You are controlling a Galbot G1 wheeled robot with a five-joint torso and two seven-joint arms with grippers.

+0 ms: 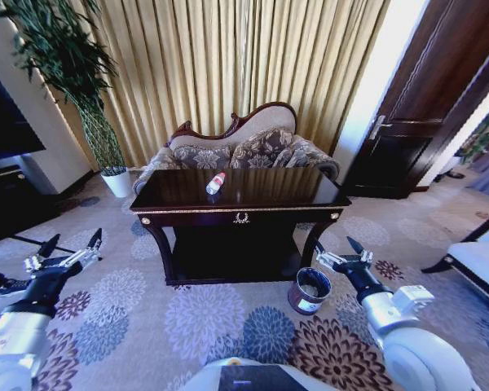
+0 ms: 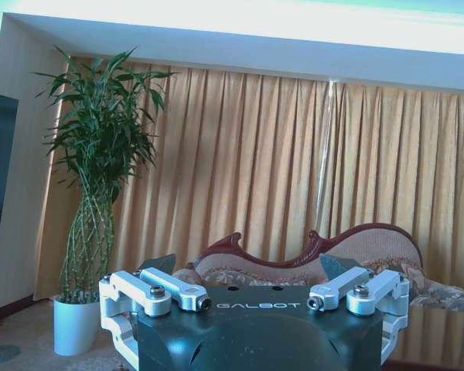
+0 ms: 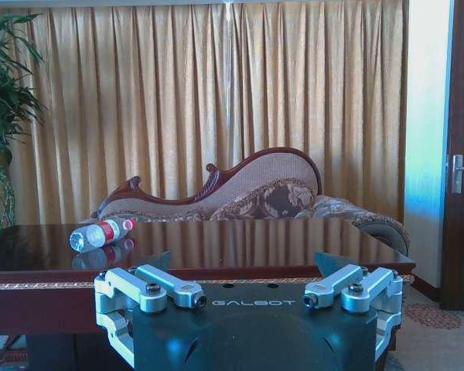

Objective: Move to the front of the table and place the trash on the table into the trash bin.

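Note:
The dark glossy table [image 1: 269,189] stands straight ahead, a short way off. The trash I can see is a clear bottle [image 1: 216,182] with a red cap, lying on its side near the tabletop's middle. The round dark trash bin [image 1: 300,300] sits on the carpet by the table's front right leg. My left gripper [image 1: 72,241] hovers open and empty, at the left, short of the table. My right gripper [image 1: 336,252] is open and empty well above and right of the bin. In the right wrist view the bottle [image 3: 100,232] lies on the table [image 3: 278,241] beyond the open gripper [image 3: 243,264]. The left wrist view has its open gripper [image 2: 247,267] facing the curtain.
A carved sofa [image 1: 236,147] stands right behind the table, before gold curtains. A bamboo plant in a white pot [image 1: 116,182] is at the back left, near a dark cabinet [image 1: 4,195]. A dark door [image 1: 416,114] is at the right, a white-cushioned seat [image 1: 481,261] further right. Flowered carpet lies open in front.

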